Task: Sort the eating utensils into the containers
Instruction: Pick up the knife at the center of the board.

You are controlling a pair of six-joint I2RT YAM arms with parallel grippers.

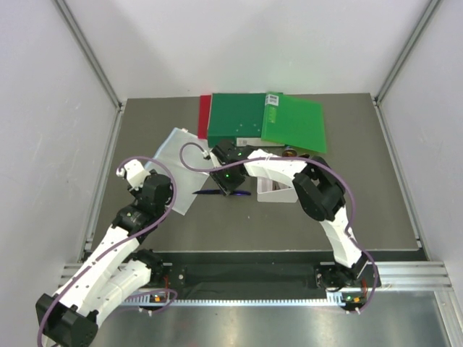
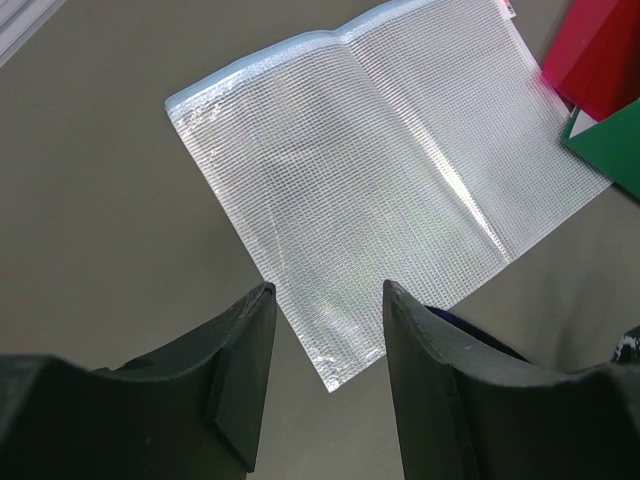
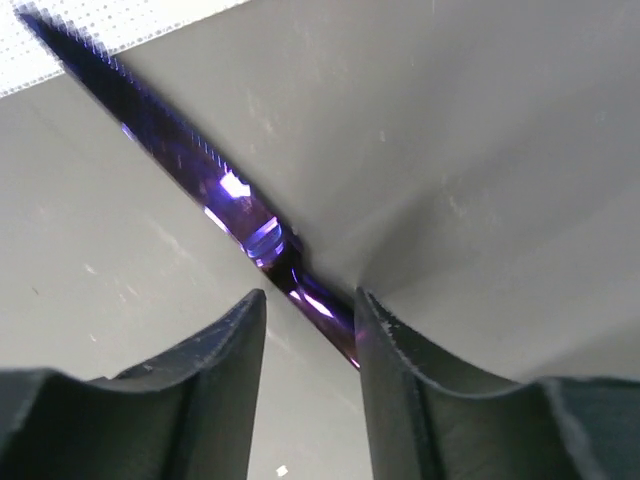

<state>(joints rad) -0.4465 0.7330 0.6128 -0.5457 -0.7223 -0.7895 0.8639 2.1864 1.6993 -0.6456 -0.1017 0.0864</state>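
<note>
Purple serrated knife (image 3: 235,190) between right tool's (image 3: 310,297) half-open jaws, a dark sliver overhead; left tool (image 2: 329,288) half-open, empty.

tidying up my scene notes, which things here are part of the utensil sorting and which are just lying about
Part of the job:
- purple knife, lying on the table
- white bin
- right pincer, open astride the knife

Just lying about:
- green folders
- red folder
- clear mesh sheet

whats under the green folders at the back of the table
A red folder pokes out from under the left edge of the green folders. The rest of it, and anything else beneath, is covered.
</note>
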